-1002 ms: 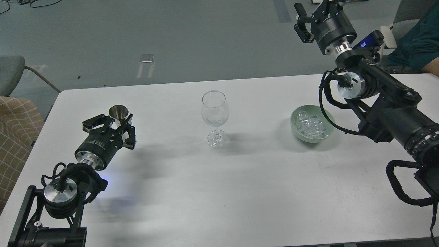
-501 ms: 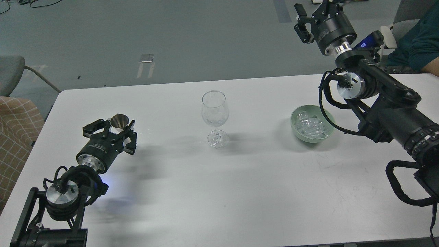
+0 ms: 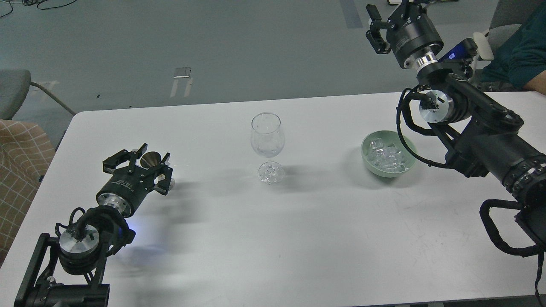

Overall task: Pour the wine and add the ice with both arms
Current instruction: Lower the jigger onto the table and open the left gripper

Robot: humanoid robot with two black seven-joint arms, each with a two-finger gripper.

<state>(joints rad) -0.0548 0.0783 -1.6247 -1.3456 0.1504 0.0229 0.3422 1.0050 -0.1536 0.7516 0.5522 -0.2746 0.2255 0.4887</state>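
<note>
the left gripper (image 3: 145, 164) is pinching one small metal cup (image 3: 151, 158) low over the table (image 3: 239, 238), likely setting it down. one wine glass (image 3: 267, 140) is standing centrally (no wine visible). one green bowl (image 3: 367, 160) is holding many ice cubes (image 3: 386, 157) within reach of the raised right gripper (image 3: 386, 23), whose spread i cannot tell.

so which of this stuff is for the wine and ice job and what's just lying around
For the job:
wine glass
green bowl of ice
small metal cup at the left gripper
right gripper, raised

Just around:
grey chair
checked cloth
person's arm
</note>
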